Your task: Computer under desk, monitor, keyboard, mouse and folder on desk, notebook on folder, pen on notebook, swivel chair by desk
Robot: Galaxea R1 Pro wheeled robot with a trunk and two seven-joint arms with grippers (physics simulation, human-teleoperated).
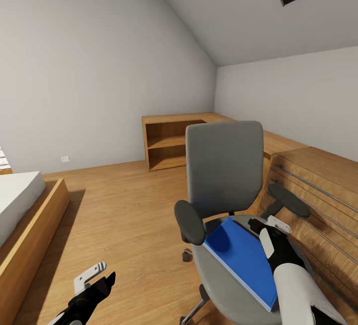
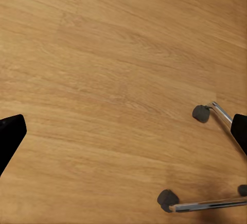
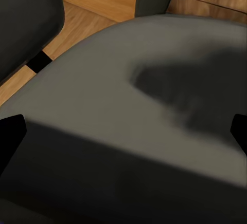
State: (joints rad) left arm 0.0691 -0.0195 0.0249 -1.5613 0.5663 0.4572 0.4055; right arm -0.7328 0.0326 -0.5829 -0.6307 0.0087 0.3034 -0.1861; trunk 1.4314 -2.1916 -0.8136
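Note:
The swivel chair (image 1: 223, 161) stands right of centre in the head view, with a grey back and seat and black armrests. The bright blue folder (image 1: 243, 260) lies flat on its seat. My right gripper (image 1: 262, 230) hovers open just over the folder's far right corner, near the right armrest. In the right wrist view the gripper (image 3: 123, 131) looks down on the grey seat (image 3: 103, 95), its fingertips wide apart. My left gripper (image 1: 102, 275) hangs open over the floor left of the chair. In the left wrist view the gripper (image 2: 123, 131) frames floor and the chair's castors (image 2: 200, 113).
A low light-wood cabinet (image 1: 174, 141) runs along the far wall behind the chair. A wooden unit with metal rails (image 1: 318, 191) stands close on the chair's right. A bed on a wooden frame (image 1: 20, 205) is at the left. Open wood floor (image 1: 124, 205) lies between.

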